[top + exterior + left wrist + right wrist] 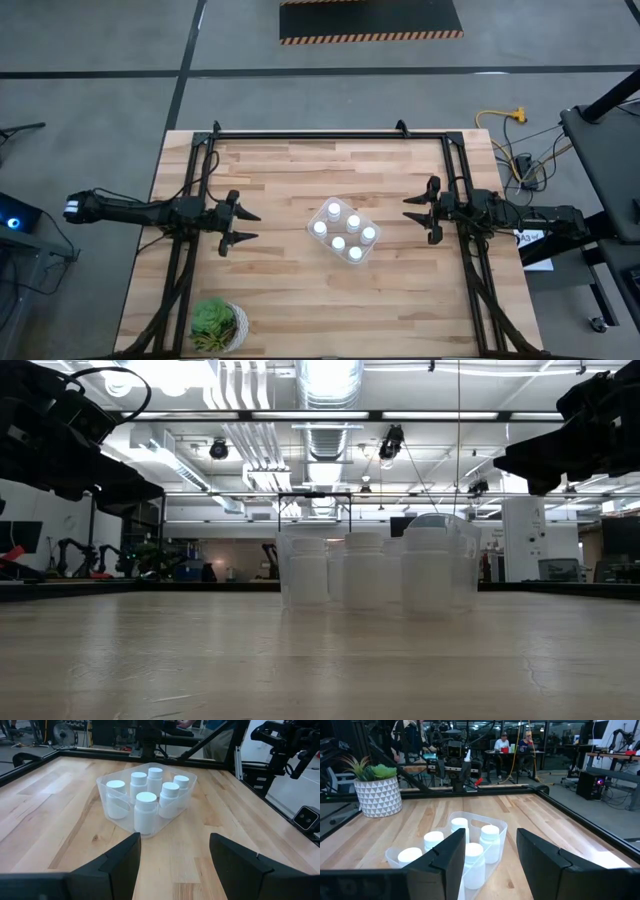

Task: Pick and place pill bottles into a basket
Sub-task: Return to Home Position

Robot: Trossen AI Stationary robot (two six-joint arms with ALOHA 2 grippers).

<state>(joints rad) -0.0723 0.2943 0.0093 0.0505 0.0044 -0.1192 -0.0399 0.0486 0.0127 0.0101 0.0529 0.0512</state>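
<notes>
The wooden table (300, 290) fills the middle of the high view, with a black frame along its top and side edges. The left arm (130, 210) comes in from the left edge, stretched flat and level. Its left gripper (252, 226) is left of centre and points toward the middle, its fingers about half open and holding nothing. The right arm (540, 215) mirrors it from the right edge, lying equally straight. The right gripper (407, 209) is right of centre and faces inward, partly open and also empty. In the low view both grippers hang high above the wood, in the upper corners.

Between the two grippers, just right of the frame's centre, the clear plastic basket (308, 229) sits turned diagonally on the table, apart from both sets of fingers. A potted plant (215, 322) in a patterned white pot stands at the lower left corner of the table. Six white pill bottles (338, 242) stand upright inside the basket in two rows of three, caps up.
</notes>
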